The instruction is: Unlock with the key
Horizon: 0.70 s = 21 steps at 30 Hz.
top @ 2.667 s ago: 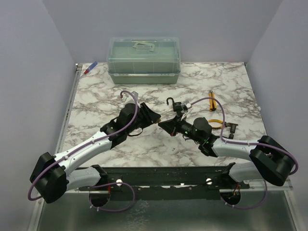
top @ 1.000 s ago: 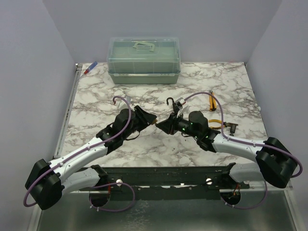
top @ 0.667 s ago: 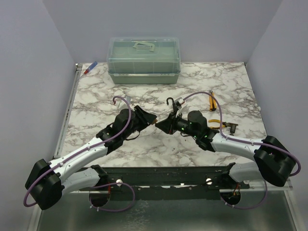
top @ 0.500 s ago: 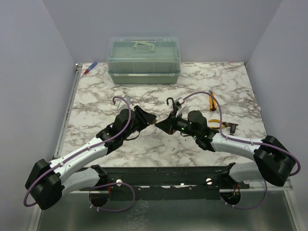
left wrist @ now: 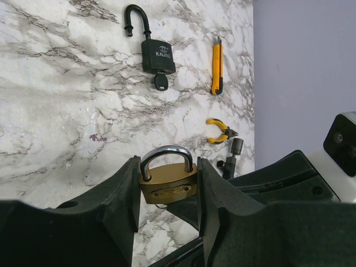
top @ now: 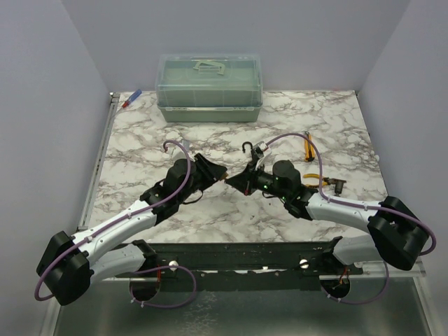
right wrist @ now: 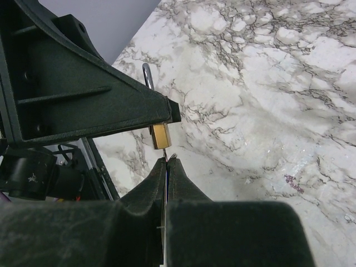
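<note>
- Now clamping the brass padlock (left wrist: 167,186) in the left gripper (left wrist: 168,169), shackle up, apparently to offer its underside to the other arm.
- Meeting it from below with the right gripper (right wrist: 166,162), pinched fully shut (thin bright sliver at the tips: the key).
- Spotting another key (left wrist: 161,82) elsewhere: seated in the black padlock (left wrist: 157,55), flat on the table (left wrist: 50,122), well apart from both.

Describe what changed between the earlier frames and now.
The right arm eased forward and left, bringing the right end effector to the bottom of the brass padlock, its fingers still shut on the key. The left arm resettled slightly, and the left end effector keeps gripping that padlock. The black padlock with another key in it, the yellow cutter and the green box stayed put.
</note>
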Each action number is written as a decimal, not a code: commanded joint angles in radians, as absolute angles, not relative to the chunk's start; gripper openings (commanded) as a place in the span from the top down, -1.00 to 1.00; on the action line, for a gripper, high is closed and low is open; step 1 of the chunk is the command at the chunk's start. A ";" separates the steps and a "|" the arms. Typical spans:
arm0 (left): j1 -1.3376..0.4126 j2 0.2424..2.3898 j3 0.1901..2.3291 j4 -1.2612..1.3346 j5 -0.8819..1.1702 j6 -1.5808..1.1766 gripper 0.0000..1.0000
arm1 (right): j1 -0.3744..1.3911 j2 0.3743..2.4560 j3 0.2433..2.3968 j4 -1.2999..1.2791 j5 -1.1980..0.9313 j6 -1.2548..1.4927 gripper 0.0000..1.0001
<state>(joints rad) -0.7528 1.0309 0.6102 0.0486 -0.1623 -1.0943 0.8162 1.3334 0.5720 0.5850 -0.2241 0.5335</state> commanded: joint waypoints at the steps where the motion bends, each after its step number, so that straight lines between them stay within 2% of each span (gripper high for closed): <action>1: -0.758 1.011 0.606 0.107 -0.109 -1.090 0.93 | 0.815 1.348 0.621 0.650 -0.221 0.538 0.99; 4: -0.759 1.005 0.602 0.108 -0.109 -1.087 0.94 | 0.815 1.351 0.629 0.643 -0.236 0.536 0.99; 9: -0.758 0.997 0.601 0.108 -0.113 -1.083 0.94 | 0.815 1.349 0.631 0.640 -0.268 0.537 0.76; 21: -0.759 0.993 0.601 0.107 -0.126 -1.081 0.94 | 0.815 1.343 0.624 0.646 -0.294 0.543 0.55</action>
